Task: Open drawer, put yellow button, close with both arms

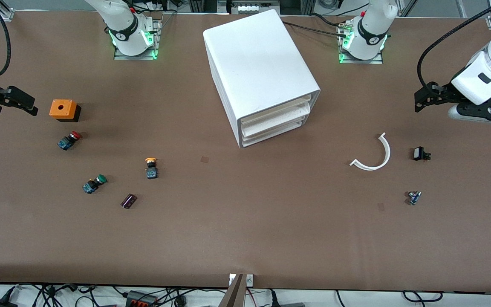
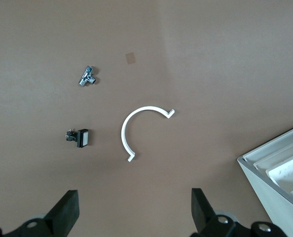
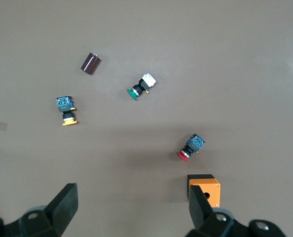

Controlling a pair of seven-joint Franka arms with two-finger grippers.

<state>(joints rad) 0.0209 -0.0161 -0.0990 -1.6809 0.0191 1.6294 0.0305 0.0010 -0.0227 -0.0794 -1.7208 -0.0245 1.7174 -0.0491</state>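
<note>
While both arms wait aloft, you have: cabinet, drawer closed; yellow button on the table, toward the right arm's end from the cabinet; left gripper and right gripper, jaws apart, empty.

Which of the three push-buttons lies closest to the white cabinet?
The yellow button: its cap is yellow-orange, and it lies between the cabinet and the red-capped and green-capped ones.
</note>
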